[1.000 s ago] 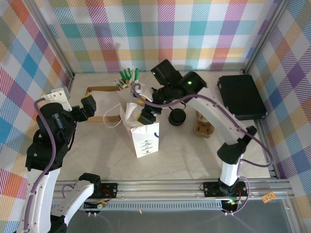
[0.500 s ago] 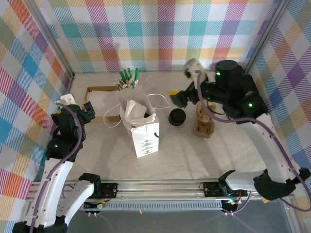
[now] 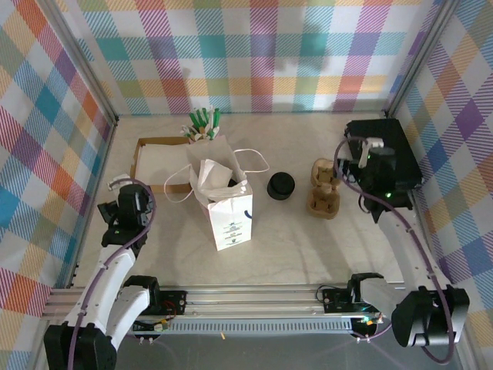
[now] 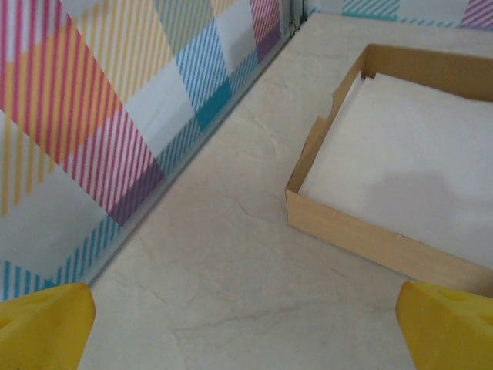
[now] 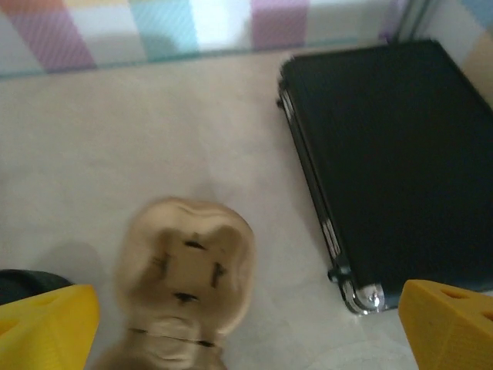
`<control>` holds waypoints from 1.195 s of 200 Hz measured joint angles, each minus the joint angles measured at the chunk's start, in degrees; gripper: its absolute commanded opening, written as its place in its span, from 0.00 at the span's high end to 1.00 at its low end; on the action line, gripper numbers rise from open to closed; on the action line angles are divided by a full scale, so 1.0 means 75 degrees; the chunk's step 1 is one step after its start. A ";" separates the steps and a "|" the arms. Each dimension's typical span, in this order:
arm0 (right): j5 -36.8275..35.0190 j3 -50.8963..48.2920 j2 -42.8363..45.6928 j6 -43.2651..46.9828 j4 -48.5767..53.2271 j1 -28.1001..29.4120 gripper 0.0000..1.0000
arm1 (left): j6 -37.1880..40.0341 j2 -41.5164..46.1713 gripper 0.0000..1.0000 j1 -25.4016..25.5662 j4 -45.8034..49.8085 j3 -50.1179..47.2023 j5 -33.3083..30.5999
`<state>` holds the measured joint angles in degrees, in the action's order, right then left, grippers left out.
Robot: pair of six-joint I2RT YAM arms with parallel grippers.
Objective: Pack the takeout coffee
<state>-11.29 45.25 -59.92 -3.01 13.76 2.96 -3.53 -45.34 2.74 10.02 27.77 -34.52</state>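
Both arms drawn back from white bag (image 3: 229, 212), left tool (image 4: 246, 331) spread, empty, right tool (image 5: 246, 330) spread, empty

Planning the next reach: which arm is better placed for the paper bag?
Left, probably. The left gripper is open and nearer the paper bag, with nothing between. The right gripper, also open, has the black lids and cardboard holder in its way.

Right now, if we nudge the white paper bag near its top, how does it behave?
The white paper bag stands tall on a small base, so a high push would probably tip it. Its walls look creased around the open mouth, so likely floppy under a pinch. Contents are hidden; weight unclear.
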 measured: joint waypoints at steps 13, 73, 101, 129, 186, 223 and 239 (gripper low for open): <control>-0.0032 -0.0941 -0.0006 0.0032 -0.0720 -0.0029 0.01 | 0.0026 0.0099 0.00 -0.0038 -0.0501 -0.0539 0.0140; 0.0548 -0.3168 -0.0781 0.0224 -0.3990 -0.0198 0.01 | 0.0009 0.0510 0.00 -0.0201 -0.2366 -0.1955 0.0901; 0.1192 -0.3631 -0.1195 0.0356 -0.5182 -0.0373 0.01 | -0.0128 0.0079 0.00 -0.0382 -0.3477 -0.2226 0.1384; 0.1874 -0.3727 -0.1550 0.0411 -0.6312 -0.0685 0.01 | -0.0414 -0.1105 0.00 -0.0641 -0.4768 -0.2334 0.2139; 0.3348 -0.3319 -0.2702 -0.0073 -0.7443 -0.1609 0.01 | -0.0697 -0.3768 0.00 -0.0694 -0.7580 -0.2375 0.3404; 0.4054 -0.3494 -0.3206 -0.0149 -0.8387 -0.1644 0.01 | -0.0629 -0.4896 0.00 -0.0708 -0.8993 -0.2320 0.3815; 0.4121 -0.3526 -0.3206 -0.0146 -0.8588 -0.1635 0.01 | -0.0606 -0.5400 0.00 -0.0708 -0.9582 -0.2320 0.3861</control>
<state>19.62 18.81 -83.96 -4.10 -50.65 -9.30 -8.08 -85.84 -2.57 -61.84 10.37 -5.56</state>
